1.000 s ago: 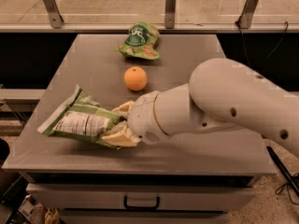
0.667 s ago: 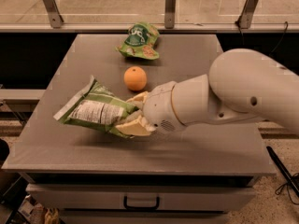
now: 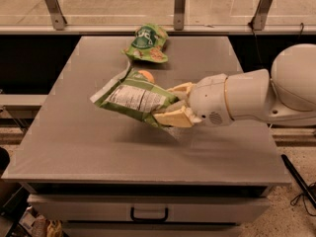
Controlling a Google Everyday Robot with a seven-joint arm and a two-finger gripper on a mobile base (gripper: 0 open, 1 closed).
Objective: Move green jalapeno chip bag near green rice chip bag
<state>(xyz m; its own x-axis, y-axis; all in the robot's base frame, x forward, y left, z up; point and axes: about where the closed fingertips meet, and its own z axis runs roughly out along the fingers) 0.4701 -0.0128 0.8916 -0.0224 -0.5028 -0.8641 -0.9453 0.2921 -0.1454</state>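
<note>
The green jalapeno chip bag (image 3: 133, 97), light green with a white nutrition label, hangs in the air above the middle of the grey table (image 3: 79, 142). My gripper (image 3: 174, 104) comes in from the right and is shut on the bag's right end, with tan fingers (image 3: 173, 117) above and below it. The green rice chip bag (image 3: 145, 43), darker green with a round logo, lies at the far middle of the table, apart from the held bag. The held bag is tilted, with its left end free.
An orange (image 3: 146, 75) sits on the table behind the held bag, mostly hidden by it. A glass railing with metal posts (image 3: 179, 6) runs behind the table. A drawer handle (image 3: 149, 215) shows below the table's front edge.
The gripper has lifted the jalapeno bag off the table and carried it right and toward the far side, nearer the orange and the rice bag. The arm has drawn back to the right.
</note>
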